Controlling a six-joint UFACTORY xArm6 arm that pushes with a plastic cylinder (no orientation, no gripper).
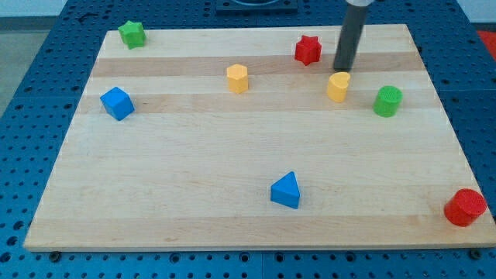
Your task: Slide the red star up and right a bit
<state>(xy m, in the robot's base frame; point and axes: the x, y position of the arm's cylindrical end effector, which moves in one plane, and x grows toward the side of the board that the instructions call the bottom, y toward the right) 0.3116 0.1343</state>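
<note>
Wooden board (pixel 232 155) carries eight blocks, and I take them from the view's bottom upward. Nearest are the red cylinder (pixel 465 207) at the bottom right corner and the blue pyramid (pixel 286 191) near the bottom middle, both well apart from the work. Farther up sit the blue cube (pixel 117 103) at the left, the green cylinder (pixel 387 101) at the right, and two yellow blocks, one (pixel 237 79) left of centre and one (pixel 338 87) right of it. Farthest are the red star (pixel 308 49) near the top edge and the green star (pixel 132 34) at the top left corner. I have no fingers to open or close, only a rod; my tip (pixel 342 70) stands just above the right yellow block, close to touching it, and to the lower right of the red star. That is the wrong side for a push up and right. Going straight at the star from here would likely drive it left or off the top edge, which is close. Swinging round below could clip the yellow block. An off-centre contact may spin the star aside.
</note>
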